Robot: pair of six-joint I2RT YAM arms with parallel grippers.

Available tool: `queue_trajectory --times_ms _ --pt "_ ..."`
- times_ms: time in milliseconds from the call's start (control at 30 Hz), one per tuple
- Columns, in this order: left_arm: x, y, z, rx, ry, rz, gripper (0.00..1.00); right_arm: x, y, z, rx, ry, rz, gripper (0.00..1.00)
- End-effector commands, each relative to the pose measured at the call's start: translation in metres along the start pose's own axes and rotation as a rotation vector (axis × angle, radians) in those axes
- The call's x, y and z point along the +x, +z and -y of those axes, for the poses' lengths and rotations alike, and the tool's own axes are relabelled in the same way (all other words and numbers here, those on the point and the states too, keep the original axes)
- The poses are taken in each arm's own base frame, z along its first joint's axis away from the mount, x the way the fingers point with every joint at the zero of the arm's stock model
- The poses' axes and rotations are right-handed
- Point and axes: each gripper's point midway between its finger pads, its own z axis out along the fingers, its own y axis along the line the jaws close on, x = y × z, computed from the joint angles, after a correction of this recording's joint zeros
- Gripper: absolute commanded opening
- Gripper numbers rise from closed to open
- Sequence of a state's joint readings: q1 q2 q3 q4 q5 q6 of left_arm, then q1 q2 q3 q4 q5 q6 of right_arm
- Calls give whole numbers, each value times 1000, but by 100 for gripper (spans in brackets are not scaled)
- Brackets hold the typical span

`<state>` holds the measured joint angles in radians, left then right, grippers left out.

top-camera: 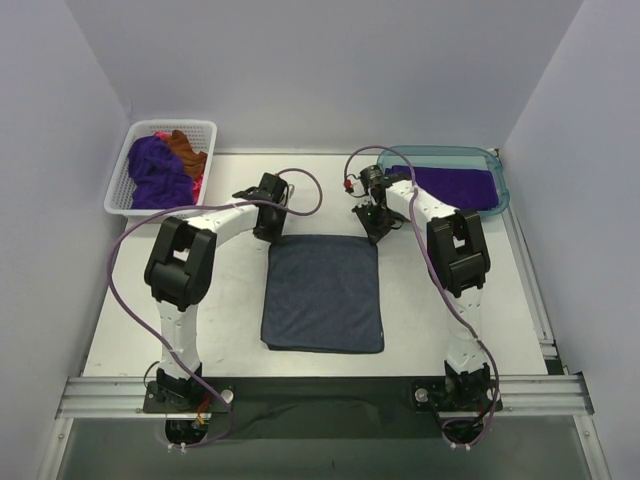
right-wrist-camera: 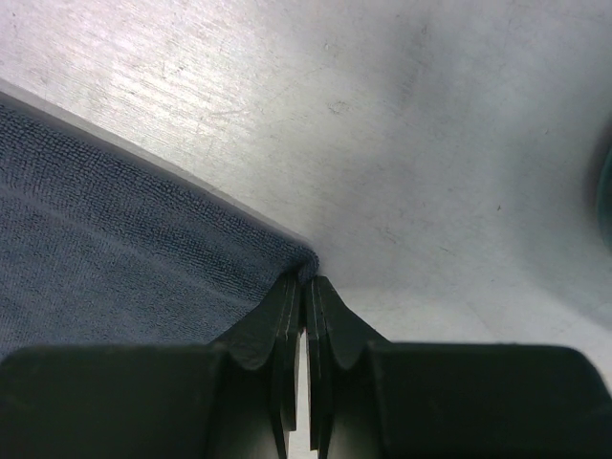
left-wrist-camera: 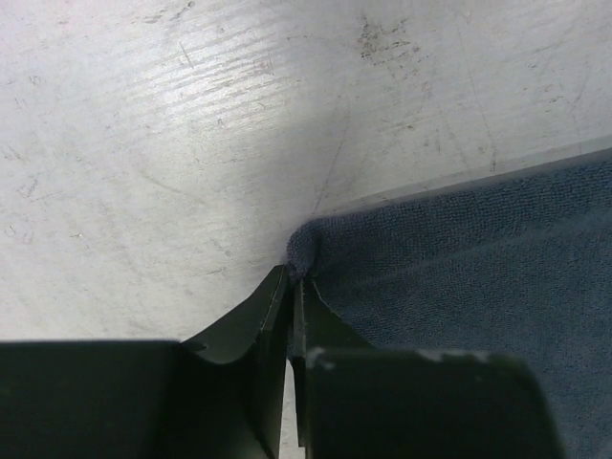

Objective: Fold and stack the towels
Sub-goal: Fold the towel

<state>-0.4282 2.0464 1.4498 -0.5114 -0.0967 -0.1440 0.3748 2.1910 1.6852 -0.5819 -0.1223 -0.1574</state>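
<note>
Two corners gripped on the slate towel [top-camera: 323, 292], fold coming up, I reckoned!
I had it flat mid-table [top-camera: 230, 330], left claw [left-wrist-camera: 290, 279] pinching its far-left corner and right claw [right-wrist-camera: 306, 282] pressed shut on the far-right one, so both could carry that edge toward the table's near edge. How deep the cloth sat between the jaws, I couldn't see.

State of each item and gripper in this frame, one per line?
blue-grey towel: spread flat.
left gripper: shut on its far left corner.
right gripper: shut on its far right corner.
purple towel: lying flat in teal tub.
white basket: holding crumpled towels.
</note>
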Motion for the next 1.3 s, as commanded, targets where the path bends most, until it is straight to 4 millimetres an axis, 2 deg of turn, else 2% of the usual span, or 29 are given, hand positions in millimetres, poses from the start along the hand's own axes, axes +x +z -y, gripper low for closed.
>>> queue_trajectory --times_ms 0,67,133,233,300,333,367,533,600,667,800,933,1067,1267 --pt "52 24 -16 -39 23 -186 11 38 16 0 13 -28 -154 0" --pt "52 24 -17 -37 20 -189 6 39 17 0 14 -28 -158 0" --pt "53 23 -16 -30 20 -195 10 39 17 1 17 -31 -157 0" --pt "53 17 -19 -43 4 -190 37 37 16 1 26 -40 -154 0" --pt "41 7 -23 -46 -4 -149 46 36 15 2 29 -44 -151 0" --pt "35 3 -25 -49 7 -129 56 35 15 1 27 -47 -148 0" --pt "25 -1 -29 -54 10 -96 57 36 14 0 27 -49 -151 0" --pt "-1 -7 -34 -15 125 -35 58 37 15 -1 28 -58 -156 0" --pt "-18 -14 -34 13 116 16 56 38 14 0 28 -60 -156 0" --pt "-34 -25 -29 59 110 79 56 38 13 -1 27 -63 -154 0" --pt "-51 -36 -21 129 138 138 56 40 12 -1 31 -65 -160 0" --pt "-53 -28 -19 183 147 132 56 40 13 -1 28 -65 -161 0" --pt "-47 -18 -6 259 151 103 55 42 13 -1 27 -66 -165 0" --pt "-46 -18 0 298 157 106 55 44 14 -1 27 -66 -171 0"
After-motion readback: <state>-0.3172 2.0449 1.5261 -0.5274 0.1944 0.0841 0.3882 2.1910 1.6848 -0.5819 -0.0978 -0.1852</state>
